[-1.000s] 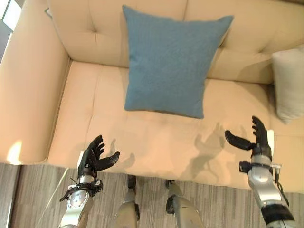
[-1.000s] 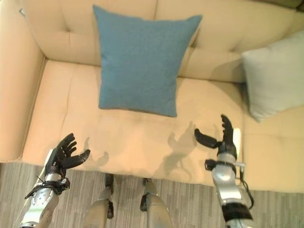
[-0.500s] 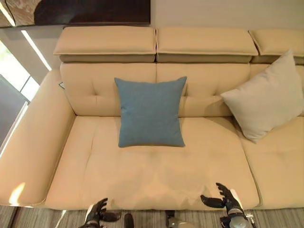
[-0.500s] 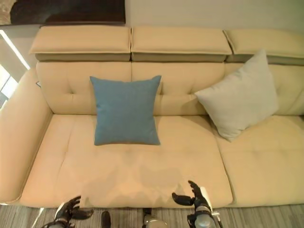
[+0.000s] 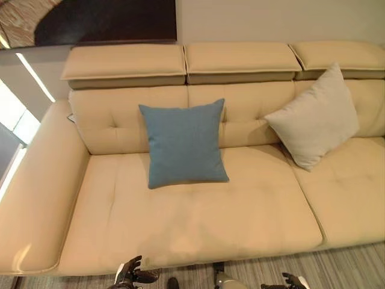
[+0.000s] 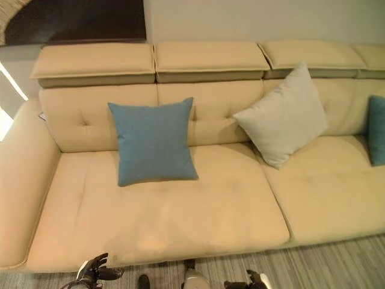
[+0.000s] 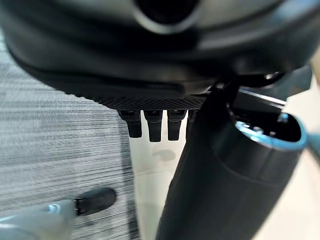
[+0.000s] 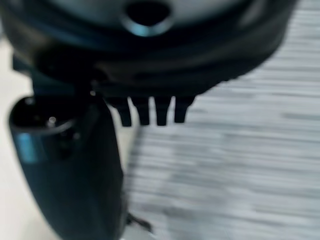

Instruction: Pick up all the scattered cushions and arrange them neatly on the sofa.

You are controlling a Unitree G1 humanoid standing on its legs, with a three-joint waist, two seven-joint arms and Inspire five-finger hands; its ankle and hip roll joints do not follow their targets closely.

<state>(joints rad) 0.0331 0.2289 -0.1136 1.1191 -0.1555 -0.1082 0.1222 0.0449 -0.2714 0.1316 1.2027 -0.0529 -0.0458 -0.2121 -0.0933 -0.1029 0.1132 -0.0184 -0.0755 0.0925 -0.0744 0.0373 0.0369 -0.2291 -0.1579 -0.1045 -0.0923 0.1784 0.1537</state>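
Left robot hand (image 5: 133, 274) and right robot hand (image 6: 251, 281): fingers relaxed, empty.

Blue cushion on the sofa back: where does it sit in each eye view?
Left eye view: blue cushion left of centre, leaning on the sofa backrest.
Right eye view: further left in the picture.
Shared landmark: the grey cushion to its right.

Partly seen: my left hand (image 5: 133, 276) and right hand (image 5: 293, 282), cropped by the lower edge; second blue cushion (image 6: 377, 129), cut by the right border; sofa (image 6: 180, 217), right end cropped.
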